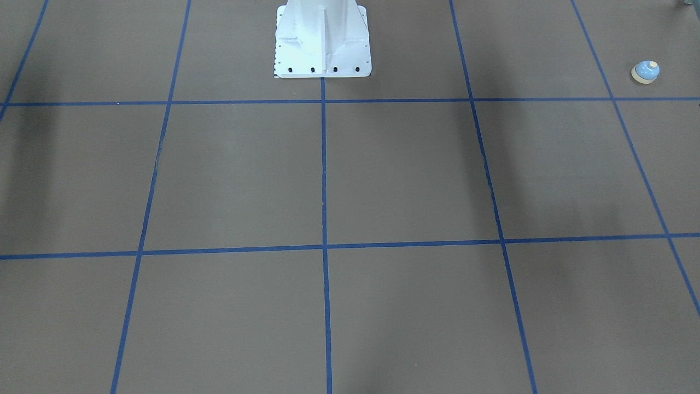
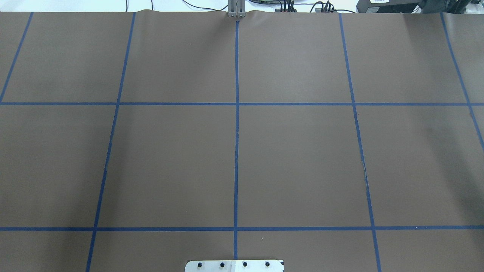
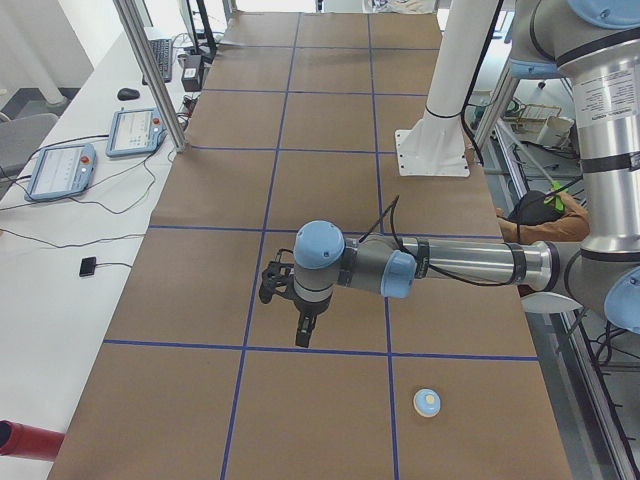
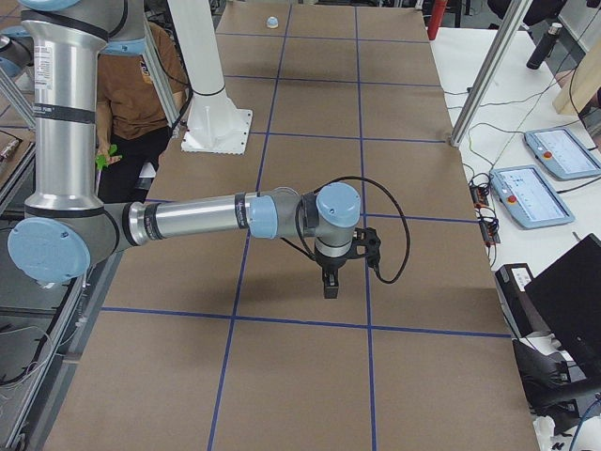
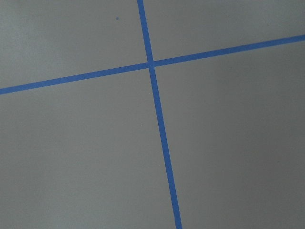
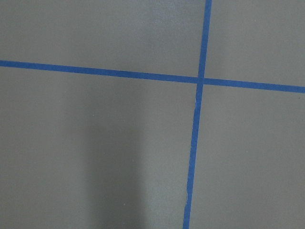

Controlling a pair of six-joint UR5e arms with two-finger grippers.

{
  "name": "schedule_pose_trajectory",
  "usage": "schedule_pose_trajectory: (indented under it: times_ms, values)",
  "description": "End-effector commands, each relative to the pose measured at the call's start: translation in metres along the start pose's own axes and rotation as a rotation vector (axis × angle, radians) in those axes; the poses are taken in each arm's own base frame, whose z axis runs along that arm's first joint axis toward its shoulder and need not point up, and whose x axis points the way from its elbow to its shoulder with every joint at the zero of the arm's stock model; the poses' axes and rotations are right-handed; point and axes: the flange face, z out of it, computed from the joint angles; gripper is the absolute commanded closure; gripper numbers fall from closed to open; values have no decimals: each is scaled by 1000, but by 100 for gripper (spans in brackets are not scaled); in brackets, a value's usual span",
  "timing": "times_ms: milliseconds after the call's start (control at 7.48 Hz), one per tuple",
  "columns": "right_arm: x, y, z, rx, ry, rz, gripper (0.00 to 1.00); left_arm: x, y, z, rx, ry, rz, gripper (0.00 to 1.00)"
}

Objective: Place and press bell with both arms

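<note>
Front-facing view: the bell (image 1: 646, 71) stands upright on the brown table (image 1: 404, 175), at 2 o'clock from the frame's middle and close to the right edge. The white pedestal (image 1: 322, 49) is at 12 o'clock. Neither of my arms shows.
Overhead view: only the table, its blue tape lines (image 2: 237, 151) and the pedestal's foot at 6 o'clock. No bell and no arm.
Left-side view: my left arm (image 3: 460, 265) reaches across the table, and my left gripper (image 3: 302, 343) points down above the surface. The bell sits at 4 o'clock from it, apart from it, with nothing touching it. I cannot tell whether these fingers are spread or closed.
Right-side view: my right arm (image 4: 197, 218) reaches out the same way, with my right gripper (image 4: 330, 287) pointing down. The bell is a far speck at 11 o'clock, well apart. I cannot tell the finger state here either.
Left wrist view: bare table and a tape crossing; no bell and no fingers.
Right wrist view: the same.
Risk, slipping: the dome is small and rounded, so I judge a pinch high on it could squirt it away.
Risk, edge: the bell lies near the table's end, so a careless nudge might push it off.
Risk, collision: both arms must meet at one small thing, so poor timing could make them clash.
</note>
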Motion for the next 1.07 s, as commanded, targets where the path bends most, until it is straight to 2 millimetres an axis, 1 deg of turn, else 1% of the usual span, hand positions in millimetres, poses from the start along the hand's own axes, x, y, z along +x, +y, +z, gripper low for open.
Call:
schedule_pose_trajectory:
  times_ms: [0,134,268,936]
  values:
    - [-1,1,-1,2,0,-1,0,-3,15,4,-3,4,7,0]
    - [-1,1,-1,2,0,1,0,-3,17,6,-7,9,4,0]
    - [-1,1,-1,2,0,1,0,-12,25,14,-22,6,-5,0]
    - [-2,1,-2,3,-6,1,0,-8,23,11,-15,11,-7,1]
